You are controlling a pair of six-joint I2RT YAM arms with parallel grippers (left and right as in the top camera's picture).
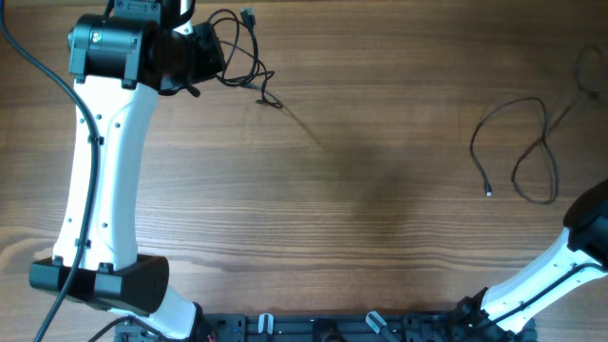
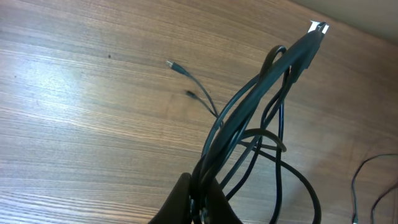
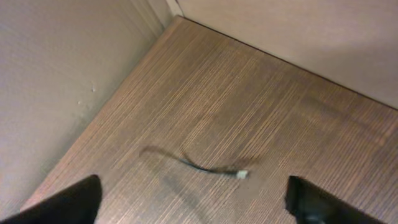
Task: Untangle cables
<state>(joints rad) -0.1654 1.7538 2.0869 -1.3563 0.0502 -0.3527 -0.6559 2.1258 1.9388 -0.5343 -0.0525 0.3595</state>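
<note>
Closest to the lens on the left wrist, the left end effector [image 2: 198, 202] is pinched tight on a bundle of cables [image 2: 261, 81], its fingers closed right up around several black strands. The bundle rises out of the grip and arches over the table [image 2: 74, 124], and 1 flat connector with a silver tip [image 2: 318, 26] sticks out at its top. A thinner strand branches off to the side and ends in a small plug [image 2: 174, 65].

From overhead, the left arm [image 1: 100, 180] reaches up the left end of the table to its far edge, and the bundle loops out just to the right of the grip, 1 tail trailing toward the table's middle.

Well over toward the right end of the table, a loose cable [image 1: 518, 152] lies in 2 open loops on the wood, its plug end pointing toward the near edge. A fainter thin cord [image 1: 594, 71] is cut off by the table's right edge.

At the near right corner of the table, the right arm [image 1: 560, 271] comes in; its tip is out of the overhead picture. Its wrist camera shows the right end effector [image 3: 193, 186] spread wide with nothing in it, over the table by a pale wall [image 3: 56, 74]. A blurred short strand [image 3: 214, 167] with a pale plug lies on the table beyond the fingers.
</note>
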